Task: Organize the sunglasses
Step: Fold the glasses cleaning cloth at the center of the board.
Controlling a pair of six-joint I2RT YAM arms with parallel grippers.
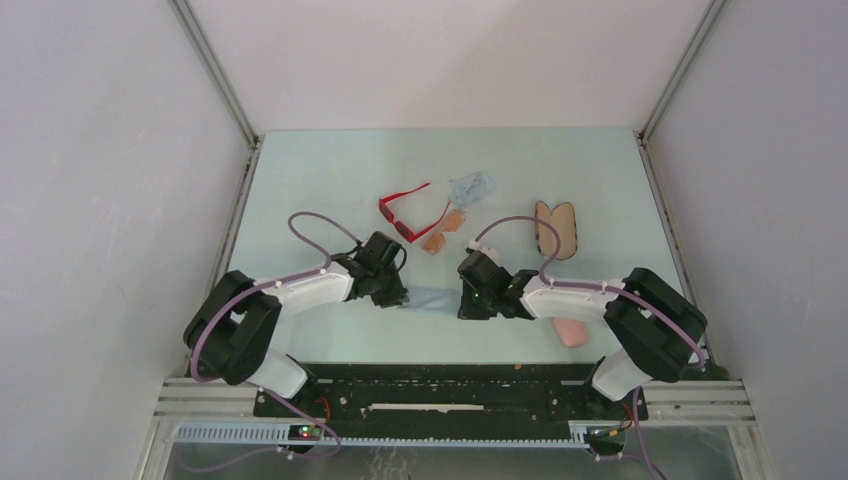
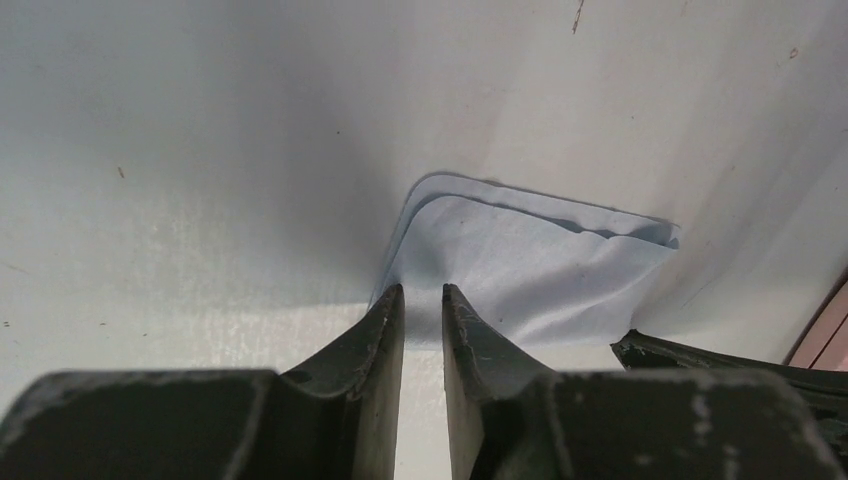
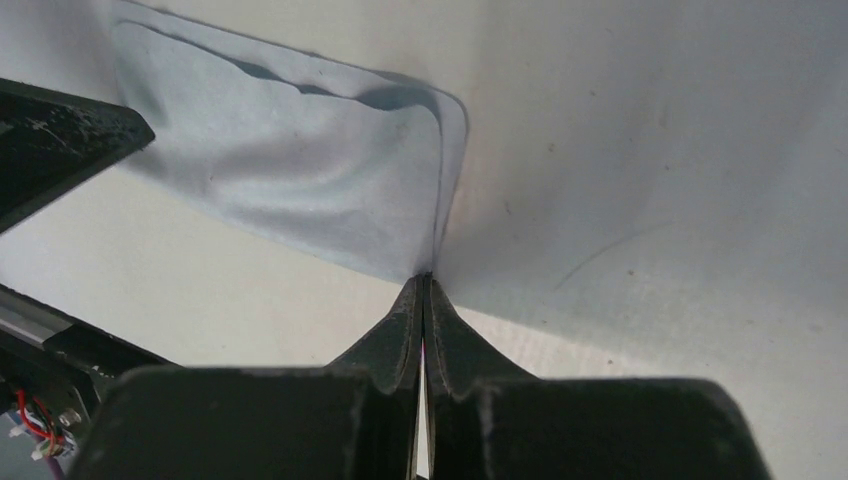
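Observation:
The red-framed sunglasses (image 1: 404,213) lie on the table's middle far part. The slim pair with orange lenses (image 1: 446,231) lies right beside them. No gripper touches either pair. My left gripper (image 1: 396,297) (image 2: 422,292) is low over the table, its jaws a narrow gap apart at the left edge of a folded pale blue cloth (image 1: 432,298) (image 2: 530,265). My right gripper (image 1: 466,300) (image 3: 427,277) is pinched shut on the cloth's (image 3: 290,175) right edge.
A second, crumpled pale blue cloth (image 1: 472,187) lies behind the sunglasses. An open plaid case (image 1: 555,228) lies at the right. A pink case (image 1: 571,331) lies near the front edge, under the right arm. White walls close in three sides.

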